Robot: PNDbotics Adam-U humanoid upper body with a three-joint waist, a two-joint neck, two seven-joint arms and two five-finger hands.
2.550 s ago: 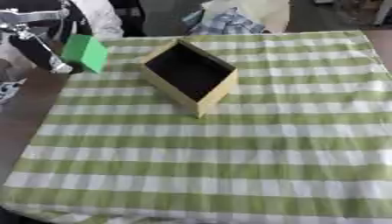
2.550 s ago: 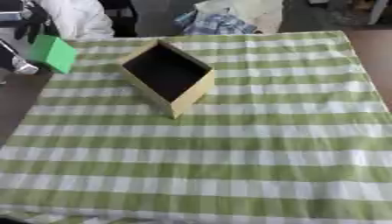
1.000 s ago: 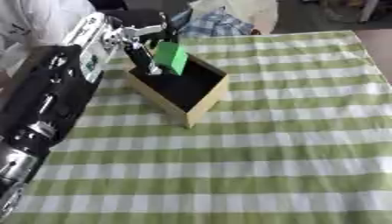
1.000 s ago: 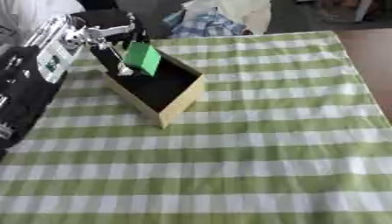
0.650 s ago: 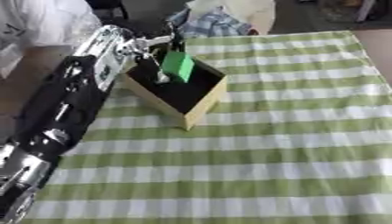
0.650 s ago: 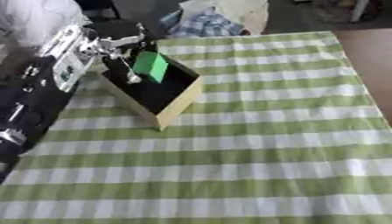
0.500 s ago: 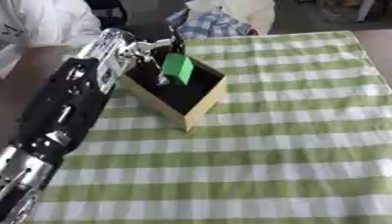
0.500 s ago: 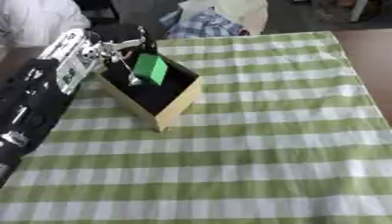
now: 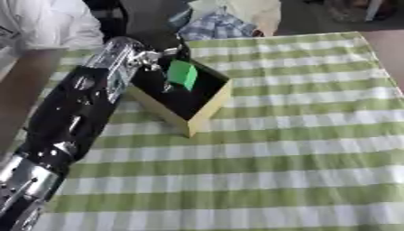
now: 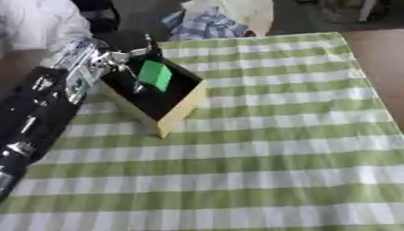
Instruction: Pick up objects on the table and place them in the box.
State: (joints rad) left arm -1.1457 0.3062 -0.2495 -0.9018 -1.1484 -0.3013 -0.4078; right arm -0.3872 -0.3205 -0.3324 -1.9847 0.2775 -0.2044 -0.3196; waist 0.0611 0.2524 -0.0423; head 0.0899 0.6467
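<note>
Since a moment ago, the left hand (image 9: pixel 150 61) has carried the green block (image 9: pixel 182 75) over the box (image 9: pixel 207 107), fingers pinching it. Lower it inside, then release. Right hand unseen.

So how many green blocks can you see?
1. The green block is held by the left hand over the open box. Another could be hidden behind the arm; the cloth shows none.

Even, diffuse lighting; both views soft and blurred throughout, box (image 9: pixel 207 104) interior in deep shadow, no glare on the tablecloth (image 9: pixel 300 149).
</note>
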